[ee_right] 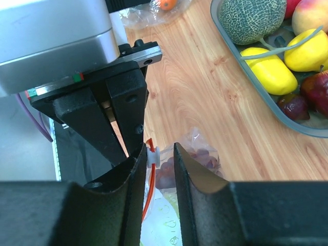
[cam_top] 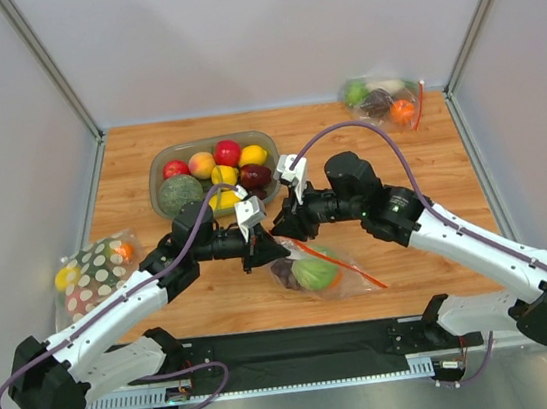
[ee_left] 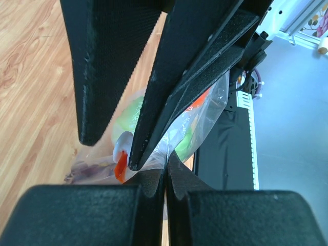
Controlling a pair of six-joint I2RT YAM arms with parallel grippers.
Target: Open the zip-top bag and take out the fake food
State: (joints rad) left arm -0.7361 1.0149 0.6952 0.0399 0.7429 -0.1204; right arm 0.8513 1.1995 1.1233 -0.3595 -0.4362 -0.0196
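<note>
The zip-top bag (cam_top: 321, 271) lies on the wooden table near the front middle, its orange-red zip strip (cam_top: 342, 261) running along it. Inside show a light green fruit (cam_top: 315, 274) and purple grapes (cam_top: 285, 274). My left gripper (cam_top: 264, 248) is at the bag's left end. In the left wrist view it (ee_left: 166, 168) is shut on the clear film beside the mouth. My right gripper (cam_top: 282, 229) meets it there. In the right wrist view it (ee_right: 160, 149) is narrowly open around the white slider (ee_right: 152, 156), which touches only the left finger. The grapes (ee_right: 202, 156) lie below.
A grey bowl (cam_top: 158, 169) of apples, lemons and a green melon stands behind the grippers. A second clear bag (cam_top: 381, 100) of fake food lies at the back right. A white polka-dot bag (cam_top: 96, 270) lies at the left edge. A black mat (cam_top: 302, 347) lines the front.
</note>
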